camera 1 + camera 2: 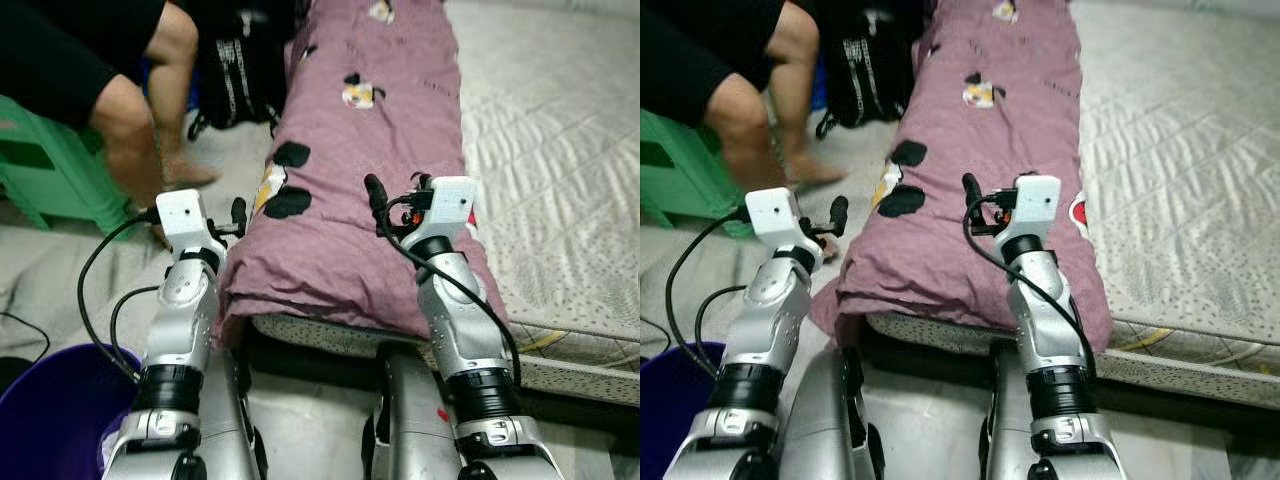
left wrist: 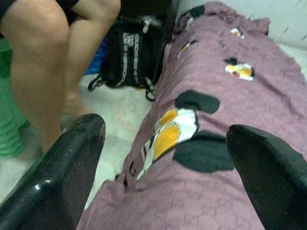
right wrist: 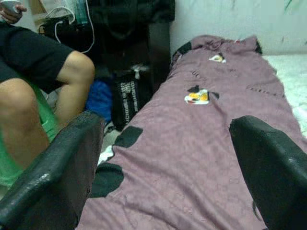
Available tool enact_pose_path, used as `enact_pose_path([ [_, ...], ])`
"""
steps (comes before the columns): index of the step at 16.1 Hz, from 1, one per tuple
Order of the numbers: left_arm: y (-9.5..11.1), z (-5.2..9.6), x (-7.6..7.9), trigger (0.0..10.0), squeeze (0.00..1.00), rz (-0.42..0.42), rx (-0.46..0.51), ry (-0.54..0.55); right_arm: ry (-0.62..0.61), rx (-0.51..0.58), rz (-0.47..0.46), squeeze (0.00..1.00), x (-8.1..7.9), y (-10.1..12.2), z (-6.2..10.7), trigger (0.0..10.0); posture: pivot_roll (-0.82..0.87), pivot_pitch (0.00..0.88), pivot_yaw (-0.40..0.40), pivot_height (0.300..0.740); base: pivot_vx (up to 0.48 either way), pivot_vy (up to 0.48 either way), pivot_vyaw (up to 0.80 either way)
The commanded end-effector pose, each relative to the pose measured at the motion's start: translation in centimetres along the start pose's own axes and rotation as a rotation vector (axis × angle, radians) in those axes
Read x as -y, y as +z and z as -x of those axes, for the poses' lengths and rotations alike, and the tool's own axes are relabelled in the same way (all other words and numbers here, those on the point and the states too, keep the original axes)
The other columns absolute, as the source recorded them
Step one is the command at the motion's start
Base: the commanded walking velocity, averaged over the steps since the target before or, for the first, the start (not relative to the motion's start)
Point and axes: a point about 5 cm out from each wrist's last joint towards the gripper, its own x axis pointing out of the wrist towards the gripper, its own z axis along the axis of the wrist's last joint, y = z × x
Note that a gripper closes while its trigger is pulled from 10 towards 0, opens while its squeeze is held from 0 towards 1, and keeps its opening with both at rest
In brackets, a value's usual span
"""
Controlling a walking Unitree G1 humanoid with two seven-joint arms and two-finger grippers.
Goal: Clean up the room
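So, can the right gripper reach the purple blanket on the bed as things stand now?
Probably yes. The right gripper hovers with fingers open above the near end of the folded purple blanket, and nothing lies between them.

Even, soft indoor light; I see motion blur on the person's legs (image 1: 130, 130); wrist-view fingers (image 2: 62, 177) defocused.
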Motion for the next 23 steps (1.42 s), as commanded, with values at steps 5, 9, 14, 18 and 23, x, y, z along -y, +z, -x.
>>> enact_pose_path([
  [5,0.0,-0.6,0.3,10.0,0.0,0.011,0.014,-0.008,-0.001,0.026,0.016,0.0,-0.2,0.0,-1.0,10.0,0.0,0.0,0.004,0.608,0.0,0.0,0.0],
  [9,0.4,-0.5,0.6,10.0,0.0,0.059,0.049,-0.022,0.011,0.029,0.041,0.0,-0.6,-0.3,-1.6,10.0,-0.01,0.0,0.004,0.652,0.0,0.0,0.0],
  [14,0.4,-0.6,0.6,10.0,0.0,0.042,0.066,-0.02,-0.017,0.018,0.077,0.0,-0.3,-1.1,-1.7,10.0,0.01,0.0,0.003,0.709,0.0,0.0,0.0],
  [18,0.8,-0.8,0.4,10.0,0.0,0.045,0.097,-0.016,-0.02,0.022,0.093,0.0,-0.5,-1.5,-1.6,10.0,-0.01,0.0,0.008,0.74,0.0,0.0,0.0],
  [23,0.8,-1.2,1.1,10.0,0.0,0.034,0.102,-0.014,-0.035,0.022,0.096,0.0,-0.2,-1.5,-1.5,10.0,-0.02,0.0,-0.004,0.74,0.0,0.0,0.0],
])
